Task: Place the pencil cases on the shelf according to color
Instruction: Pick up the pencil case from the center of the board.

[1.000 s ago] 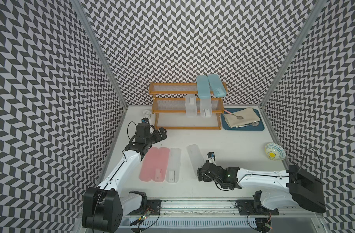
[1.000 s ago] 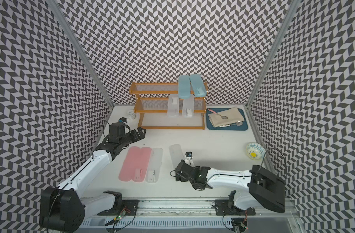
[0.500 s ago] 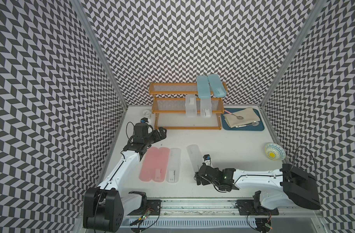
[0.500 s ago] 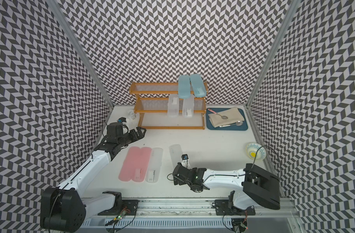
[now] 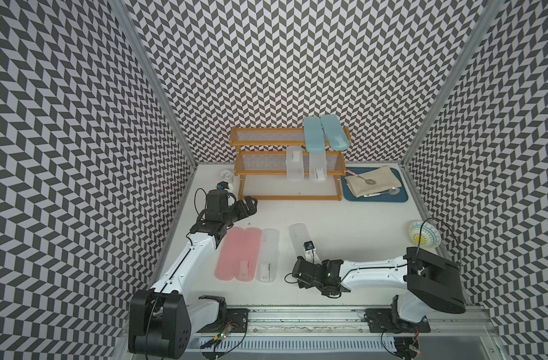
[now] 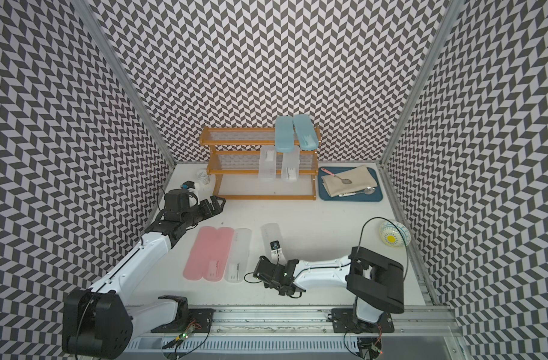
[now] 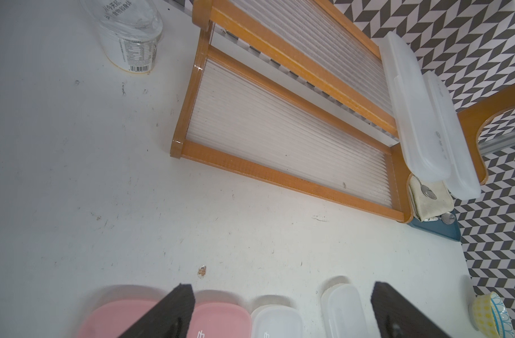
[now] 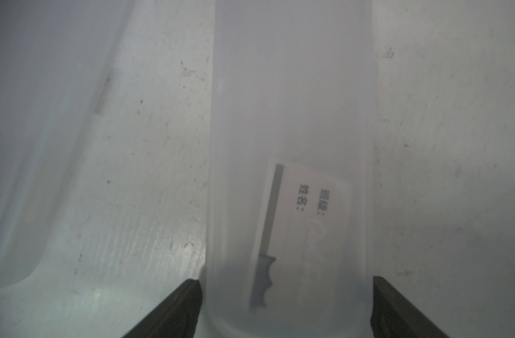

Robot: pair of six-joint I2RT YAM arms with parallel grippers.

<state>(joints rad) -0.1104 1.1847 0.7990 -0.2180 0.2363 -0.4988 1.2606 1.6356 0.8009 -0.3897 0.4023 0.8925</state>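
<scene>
My right pincer (image 8: 287,282) straddles the near end of the lone clear pencil case (image 8: 291,117), which lies flat on the desk (image 5: 344,224), long axis running away from my fingers (image 8: 177,310) toward the far shelf (image 5: 285,197). Fingers hug both sides; clenched or not, I cannot tell. My left pincer (image 7: 282,288), released and empty, is farther off.
</scene>
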